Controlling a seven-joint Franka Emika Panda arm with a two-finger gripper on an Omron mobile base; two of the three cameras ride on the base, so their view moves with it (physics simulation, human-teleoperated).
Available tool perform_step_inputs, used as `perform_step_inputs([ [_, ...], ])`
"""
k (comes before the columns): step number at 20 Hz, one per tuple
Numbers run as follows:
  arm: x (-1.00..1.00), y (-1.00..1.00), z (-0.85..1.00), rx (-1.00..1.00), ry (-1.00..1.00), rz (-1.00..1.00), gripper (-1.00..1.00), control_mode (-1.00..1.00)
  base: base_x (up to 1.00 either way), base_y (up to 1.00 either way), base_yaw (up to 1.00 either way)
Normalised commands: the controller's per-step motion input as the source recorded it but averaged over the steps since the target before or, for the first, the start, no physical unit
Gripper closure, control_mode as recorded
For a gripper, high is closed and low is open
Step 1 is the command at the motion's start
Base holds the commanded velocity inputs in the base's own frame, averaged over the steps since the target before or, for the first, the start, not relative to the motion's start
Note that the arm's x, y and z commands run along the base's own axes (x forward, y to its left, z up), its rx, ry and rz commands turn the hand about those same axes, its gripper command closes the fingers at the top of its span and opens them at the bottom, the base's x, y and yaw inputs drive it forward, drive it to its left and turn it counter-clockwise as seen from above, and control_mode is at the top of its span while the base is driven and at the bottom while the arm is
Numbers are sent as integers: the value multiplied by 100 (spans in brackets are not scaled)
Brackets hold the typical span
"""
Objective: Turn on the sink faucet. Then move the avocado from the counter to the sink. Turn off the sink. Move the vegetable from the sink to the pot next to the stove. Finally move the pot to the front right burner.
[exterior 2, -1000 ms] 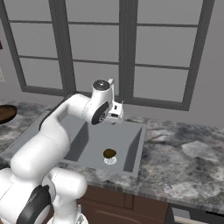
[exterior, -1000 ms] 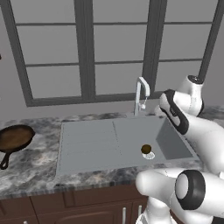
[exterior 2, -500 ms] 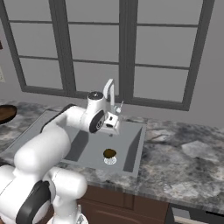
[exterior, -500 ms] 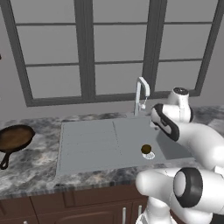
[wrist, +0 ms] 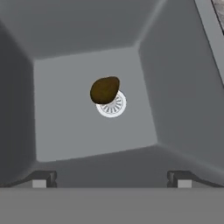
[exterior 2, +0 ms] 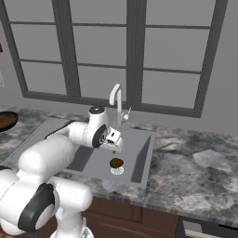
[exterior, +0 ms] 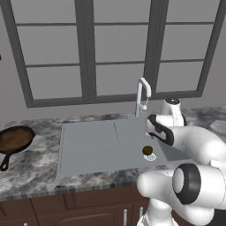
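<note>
Your arm has swung down from beside the faucet (exterior: 142, 93) and now hangs over the sink (exterior 2: 144, 148). Your gripper (wrist: 111, 178) is fully open and empty. The avocado (wrist: 104, 89) lies on the drain (wrist: 114, 106) at the basin floor, straight below the fingertips (wrist: 39, 179), apart.

Brown skillet (exterior: 15, 139) on counter, left of basin.
</note>
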Motion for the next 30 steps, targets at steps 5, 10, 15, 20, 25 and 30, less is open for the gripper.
perform_step_inputs([
  [5,0,3,-41,0,0,-9,-100,-100,0,0,0],
  [10,3,9,-43,0,0,-9,-100,-100,0,0,0],
  [15,17,2,-26,0,0,-7,-100,-100,0,0,0],
  [20,25,0,-15,0,1,-3,-100,-100,0,0,0],
  [25,31,0,-15,0,1,-2,-100,-100,0,0,0],
  [30,29,-1,-21,0,1,-1,-100,-100,0,0,0],
])
